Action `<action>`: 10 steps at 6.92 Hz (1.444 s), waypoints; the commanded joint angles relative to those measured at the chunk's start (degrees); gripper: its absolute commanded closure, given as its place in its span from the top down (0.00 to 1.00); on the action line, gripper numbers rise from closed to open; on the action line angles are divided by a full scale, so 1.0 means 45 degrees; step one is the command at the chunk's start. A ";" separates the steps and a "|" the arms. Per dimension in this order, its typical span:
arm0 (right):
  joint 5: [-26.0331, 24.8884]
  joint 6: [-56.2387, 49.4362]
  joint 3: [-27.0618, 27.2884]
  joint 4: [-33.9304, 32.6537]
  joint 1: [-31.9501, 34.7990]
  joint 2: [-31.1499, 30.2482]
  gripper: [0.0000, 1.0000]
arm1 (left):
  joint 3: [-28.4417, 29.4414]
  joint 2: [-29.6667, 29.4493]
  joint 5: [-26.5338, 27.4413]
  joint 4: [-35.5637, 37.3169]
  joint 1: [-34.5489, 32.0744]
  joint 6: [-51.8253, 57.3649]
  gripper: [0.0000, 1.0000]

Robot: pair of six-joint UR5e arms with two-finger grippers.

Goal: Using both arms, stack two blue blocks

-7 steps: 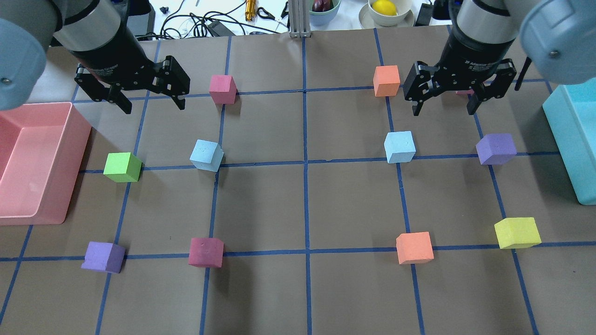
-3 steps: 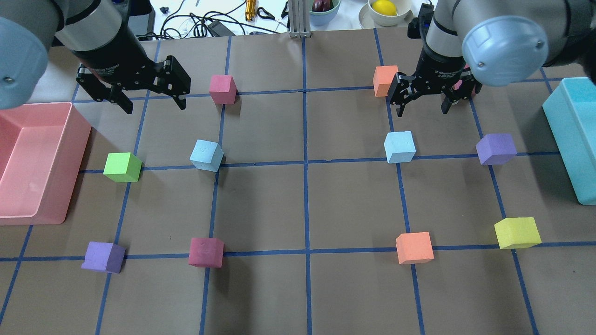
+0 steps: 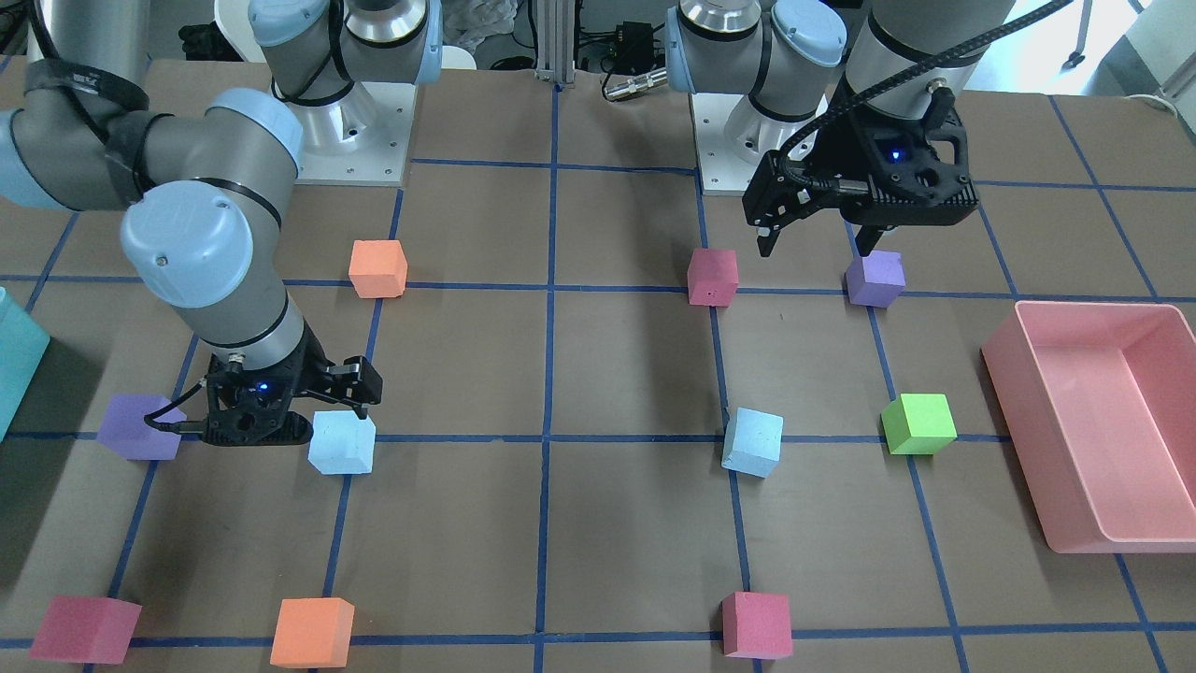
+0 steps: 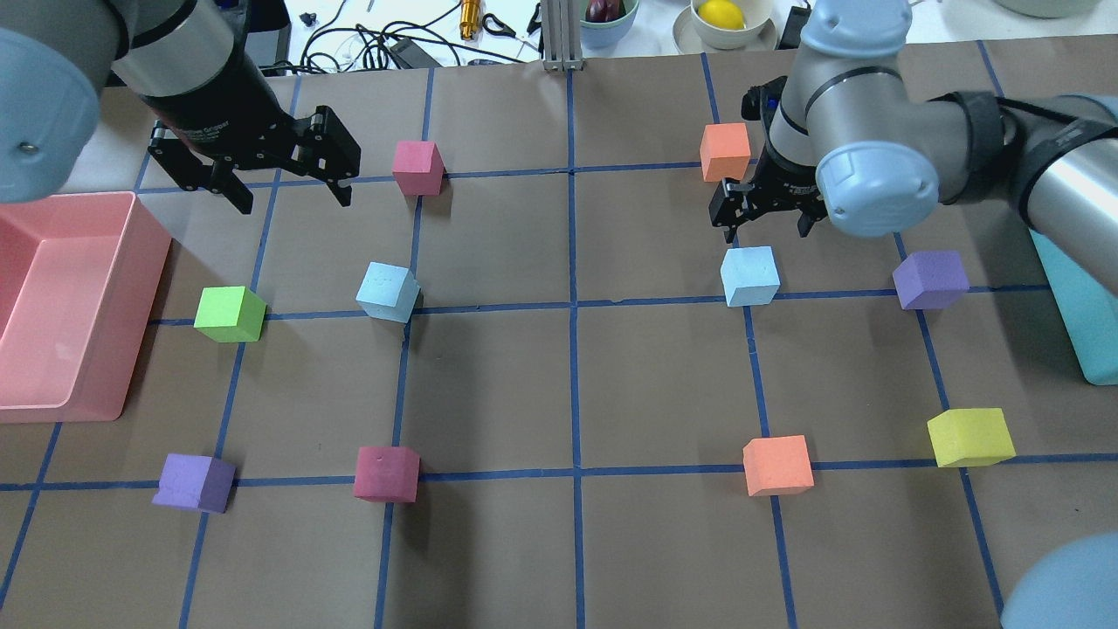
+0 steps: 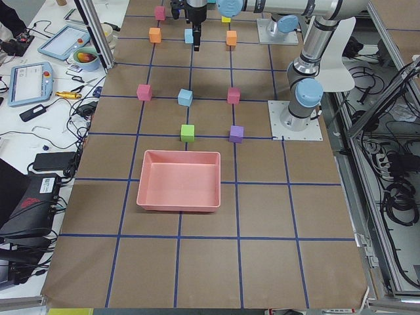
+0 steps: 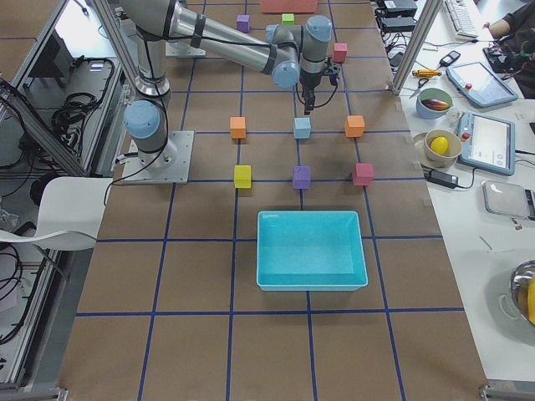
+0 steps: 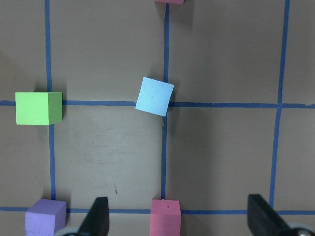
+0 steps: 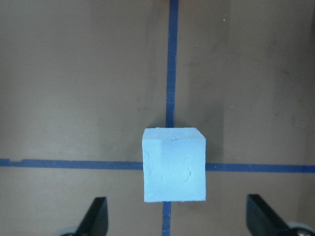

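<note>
Two pale blue blocks lie on the brown table, a left block and a right block. My right gripper is open and empty. It hangs low, just behind the right block. In the right wrist view this block sits centred between the fingers, a little ahead of them. My left gripper is open and empty, high above the table, behind and to the left of the left block. That block shows rotated in the left wrist view.
A pink bin stands at the left edge and a teal bin at the right edge. Other cubes dot the grid: green, purple, orange, pink, yellow.
My right arm has swung in and come down, bringing its gripper left and closer to the right blue block. The left gripper has hardly moved. No block has shifted.
</note>
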 commanded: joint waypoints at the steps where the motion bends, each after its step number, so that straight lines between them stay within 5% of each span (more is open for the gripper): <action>1: 0.0057 -0.0400 0.1271 -0.1738 -0.0009 0.0269 1.00 | 0.0169 -0.0109 -0.0015 0.0047 0.0017 0.0077 1.00; 5: 0.0057 -0.0573 0.1294 -0.1778 -0.0009 0.0776 1.00 | 0.0014 -0.0633 0.0004 0.0494 0.0037 0.2937 1.00; 7: 0.0057 -0.0535 0.1313 -0.2381 -0.0009 0.1107 1.00 | -0.0201 -0.2093 0.0023 0.1353 0.0037 0.3300 1.00; 8: 0.0057 -0.0438 0.1333 -0.2693 -0.0029 0.1245 0.87 | -0.0473 -0.2971 0.0043 0.2110 0.0037 0.3301 1.00; 9: 0.0019 -0.0417 0.1333 -0.2696 -0.0029 0.1265 0.43 | -0.0862 -0.3966 0.0140 0.3394 0.0037 0.3514 1.00; 10: 0.0018 -0.0437 0.1275 -0.2696 -0.0029 0.1246 0.12 | -0.1253 -0.4750 0.0450 0.4470 0.0037 0.3574 1.00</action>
